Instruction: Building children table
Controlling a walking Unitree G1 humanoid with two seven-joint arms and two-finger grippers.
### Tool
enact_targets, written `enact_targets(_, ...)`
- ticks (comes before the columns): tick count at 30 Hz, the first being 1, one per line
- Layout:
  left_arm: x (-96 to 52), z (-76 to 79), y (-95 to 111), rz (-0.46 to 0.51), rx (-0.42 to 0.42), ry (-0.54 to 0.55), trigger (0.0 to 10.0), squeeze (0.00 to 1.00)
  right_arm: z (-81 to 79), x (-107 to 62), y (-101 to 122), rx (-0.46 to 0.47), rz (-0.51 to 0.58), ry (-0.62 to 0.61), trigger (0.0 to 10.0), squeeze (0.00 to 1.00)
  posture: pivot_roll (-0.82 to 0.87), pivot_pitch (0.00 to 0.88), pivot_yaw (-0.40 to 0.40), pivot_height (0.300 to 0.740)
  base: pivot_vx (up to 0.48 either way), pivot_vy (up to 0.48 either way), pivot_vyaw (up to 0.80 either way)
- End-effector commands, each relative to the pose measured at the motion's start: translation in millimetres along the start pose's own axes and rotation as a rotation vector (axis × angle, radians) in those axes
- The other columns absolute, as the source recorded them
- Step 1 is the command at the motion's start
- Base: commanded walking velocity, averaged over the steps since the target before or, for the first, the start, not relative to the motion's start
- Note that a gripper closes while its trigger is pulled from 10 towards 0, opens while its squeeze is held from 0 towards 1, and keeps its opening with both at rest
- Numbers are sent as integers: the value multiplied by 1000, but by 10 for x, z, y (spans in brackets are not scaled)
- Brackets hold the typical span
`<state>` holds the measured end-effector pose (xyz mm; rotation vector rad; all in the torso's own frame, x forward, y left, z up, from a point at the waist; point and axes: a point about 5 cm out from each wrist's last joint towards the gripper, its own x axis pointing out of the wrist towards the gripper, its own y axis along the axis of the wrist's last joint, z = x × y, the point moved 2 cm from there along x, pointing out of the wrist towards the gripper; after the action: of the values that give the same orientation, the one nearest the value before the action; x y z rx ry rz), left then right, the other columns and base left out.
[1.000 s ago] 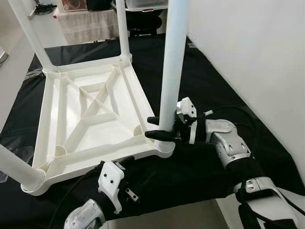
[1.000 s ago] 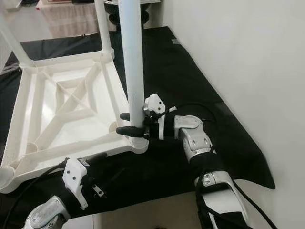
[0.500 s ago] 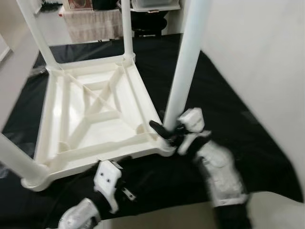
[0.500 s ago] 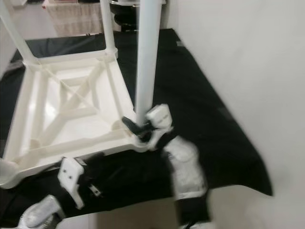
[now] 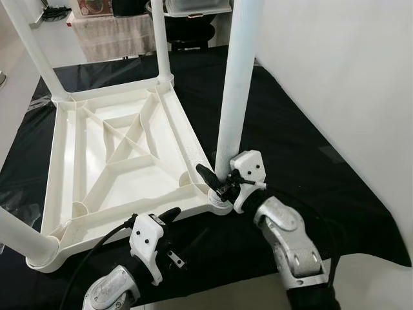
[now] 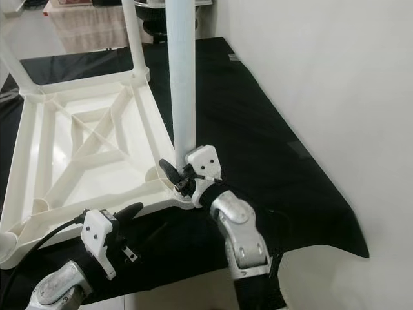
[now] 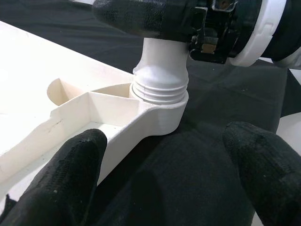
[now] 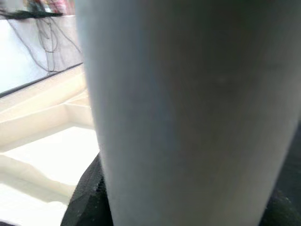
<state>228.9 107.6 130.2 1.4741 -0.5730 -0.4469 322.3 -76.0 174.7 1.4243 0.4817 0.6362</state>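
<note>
A black cloth [image 5: 303, 148] covered a table beside a white wall. An upturned white plastic table top [image 5: 122, 161] lay flat on the cloth, its ribbed underside facing up, with legs standing from its corners.

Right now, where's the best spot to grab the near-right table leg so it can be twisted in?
Low on the white leg, just above its threaded base in the corner socket, coming in from the right. The leg is round and upright, and the right gripper already clasps it there; the left gripper hangs open nearby.

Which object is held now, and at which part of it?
The right pincer holds the white table leg at its bottom end, above the corner socket. The left pincer holds nothing.
</note>
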Motion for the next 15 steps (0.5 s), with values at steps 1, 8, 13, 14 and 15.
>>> enact_targets(1,-26,-16,-74,-40,-1,6,10000,0,-12,-50,-205,55,-85,85,10000,914,1,200,-9,740,0,0,0)
enact_targets(8,-16,9,-72,-39,-3,0,10000,0,181,-65,104,-5,-26,408,10000,1000,13,199,-19,740,0,0,0)
enact_targets(13,-21,13,-78,-39,-4,2,10000,0,285,-34,182,-7,-40,512,10000,0,28,196,-26,740,0,0,0)
enact_targets(14,-25,14,-82,-39,-4,4,10000,0,316,-22,220,-18,-50,567,10000,0,38,197,-29,740,0,0,0)
enact_targets(15,-32,14,-89,-41,-3,7,10000,0,335,-2,262,-18,-63,639,10000,0,46,194,-27,740,0,0,0)
